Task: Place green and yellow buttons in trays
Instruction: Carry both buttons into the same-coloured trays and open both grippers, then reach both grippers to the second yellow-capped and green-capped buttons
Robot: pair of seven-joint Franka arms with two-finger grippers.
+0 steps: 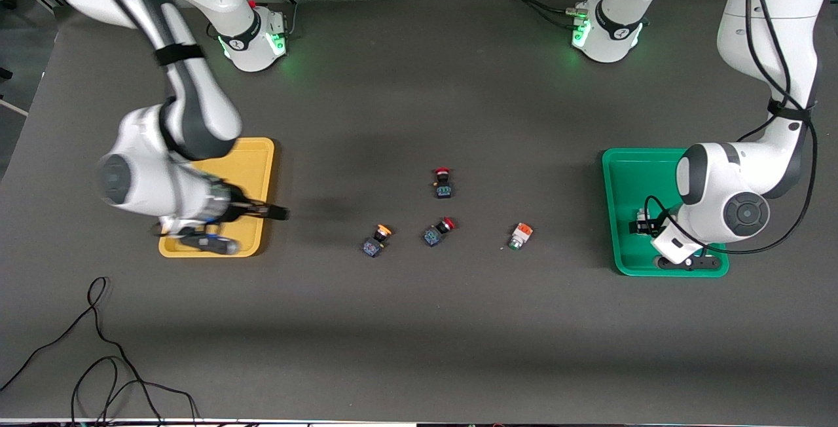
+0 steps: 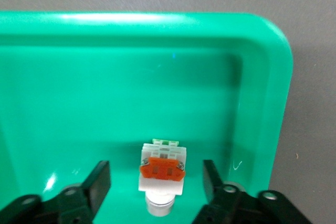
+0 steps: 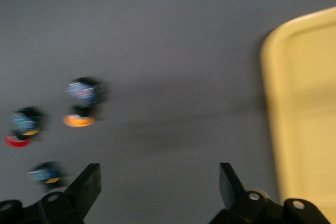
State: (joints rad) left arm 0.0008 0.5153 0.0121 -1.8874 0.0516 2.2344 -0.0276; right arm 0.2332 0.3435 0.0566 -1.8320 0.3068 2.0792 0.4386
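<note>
Green plastic filled most of the left wrist view: the shallow green tray [image 1: 620, 217] with rounded corners lay toward the left arm's end of the dark grey desk [image 1: 419, 322]. The left arm came down from its base, bent at the elbow, and folded its wrist over that tray. The left gripper [image 2: 156, 182] hung low over the tray floor with its fingers [image 2: 98, 182] spread apart, and a white-silver push-button with an orange band [image 2: 160, 174] lay on the tray between them, touching neither finger.

The right arm reached from its base, forearm sloping down toward the front camera, its wrist over the shallow yellow plastic tray [image 1: 252, 165] at the right arm's end of the desk. The right gripper [image 3: 157, 182] pointed nearly straight down, just past the tray's edge toward the middle of the desk, over bare desk beside the tray, its fingers [image 3: 89, 182] wide apart and holding nothing.

On the middle of the desk lay a black, blue-based button with a yellow-orange cap [image 1: 376, 240], a second white-silver button with an orange band [image 1: 520, 236], and two black, blue-based buttons with red caps, one [image 1: 438, 231] between those two and one [image 1: 443, 183] farther from the front camera.
</note>
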